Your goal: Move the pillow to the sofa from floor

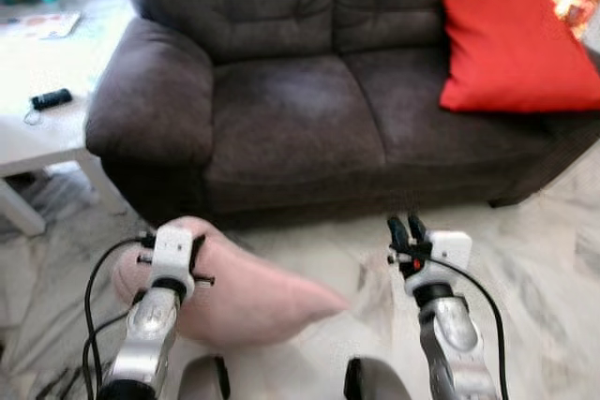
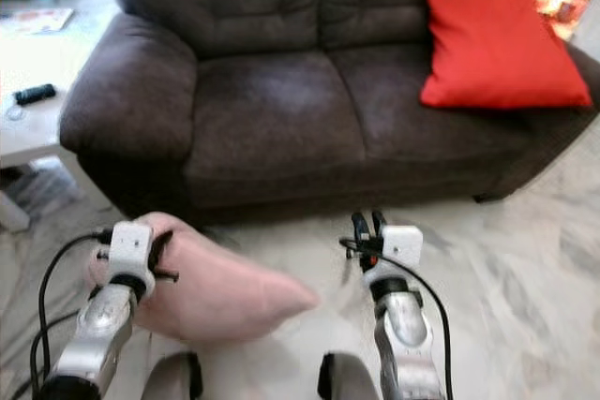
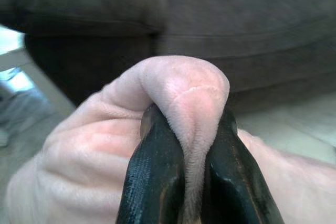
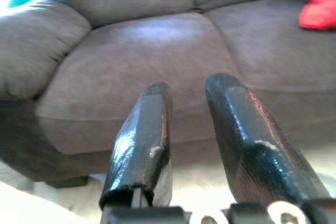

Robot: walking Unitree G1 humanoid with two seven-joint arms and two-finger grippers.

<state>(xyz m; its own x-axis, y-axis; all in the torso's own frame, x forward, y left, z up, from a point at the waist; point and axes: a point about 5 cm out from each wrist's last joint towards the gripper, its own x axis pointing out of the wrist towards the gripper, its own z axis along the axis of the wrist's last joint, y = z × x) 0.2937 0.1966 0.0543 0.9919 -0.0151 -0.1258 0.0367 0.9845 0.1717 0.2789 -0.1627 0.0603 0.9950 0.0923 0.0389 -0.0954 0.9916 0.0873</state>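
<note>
A pale pink pillow (image 1: 253, 292) hangs low in front of the dark brown sofa (image 1: 309, 110), above the marble floor. My left gripper (image 3: 191, 145) is shut on a fold of the pink pillow (image 3: 178, 93), pinching its edge between both black fingers (image 3: 152, 182). My right gripper (image 1: 406, 229) is held up to the right of the pillow, apart from it, its fingers (image 4: 147, 140) a little apart with nothing between them, pointing at the sofa's seat cushions (image 4: 157, 56).
A red pillow (image 1: 511, 44) leans in the sofa's right corner. A white low table (image 1: 37, 133) with a black remote (image 1: 51, 98) stands left of the sofa arm (image 1: 150, 91). Marble floor (image 1: 544, 241) lies open to the right.
</note>
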